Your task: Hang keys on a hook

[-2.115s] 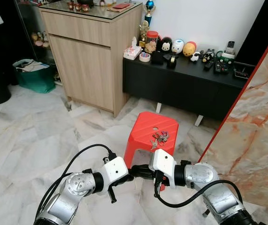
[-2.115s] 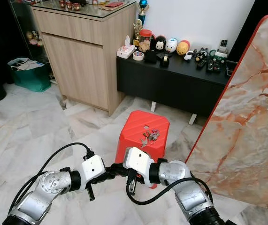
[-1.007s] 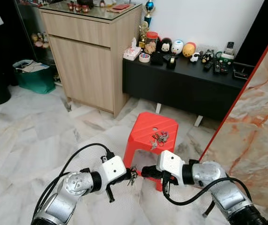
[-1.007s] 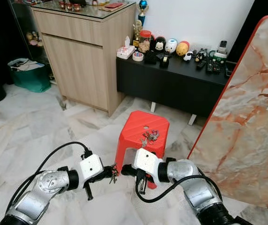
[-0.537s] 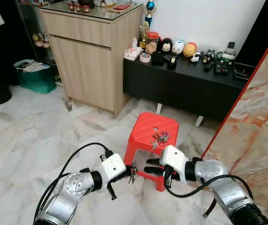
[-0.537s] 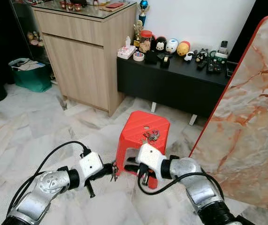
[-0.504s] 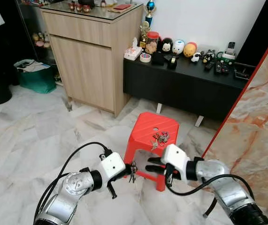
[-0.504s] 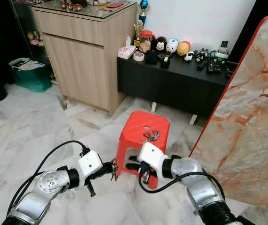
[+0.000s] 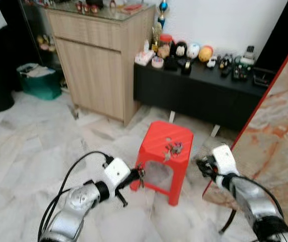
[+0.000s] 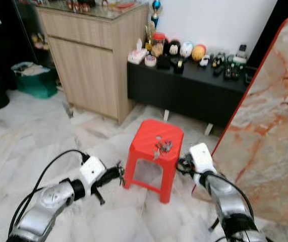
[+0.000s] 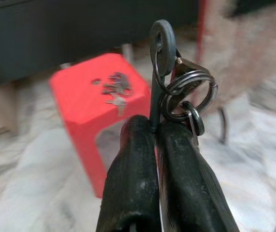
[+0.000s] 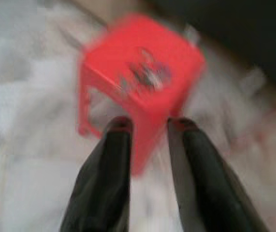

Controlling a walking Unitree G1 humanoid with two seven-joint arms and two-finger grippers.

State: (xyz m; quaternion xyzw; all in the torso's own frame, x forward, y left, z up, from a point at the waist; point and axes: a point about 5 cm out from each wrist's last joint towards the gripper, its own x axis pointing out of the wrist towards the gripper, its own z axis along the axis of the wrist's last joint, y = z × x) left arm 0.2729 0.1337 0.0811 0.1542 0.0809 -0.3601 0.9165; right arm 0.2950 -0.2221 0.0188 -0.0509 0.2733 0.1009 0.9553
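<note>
Keys (image 11: 176,92) on a ring sit pinched in the left pincer (image 11: 153,128), fingers clenched tight on a flat key blade w/ rings dangling off it; in the left eye view that pincer (image 9: 139,175) is held low over the marble floor (image 9: 27,151), just beside the front-left leg of the red stool (image 9: 165,151). Second bunch of keys (image 9: 173,147) lies loose on the stool top, near its right edge. Right pincer (image 12: 148,126) is empty, fingers spread apart, aimed at the stool from its right side; head view puts it (image 9: 203,166) just beside the stool, not touching. Right wrist view is blurred, so detail on the stool-top keys is poor. Behind the stool: low black desk (image 9: 199,96) carrying small toys and remotes, wood cabinet (image 9: 101,60) to its left, green bin (image 9: 39,80) further left. Marble-pattern slab w/ red edge (image 9: 277,126) leans at the robot's right.
</note>
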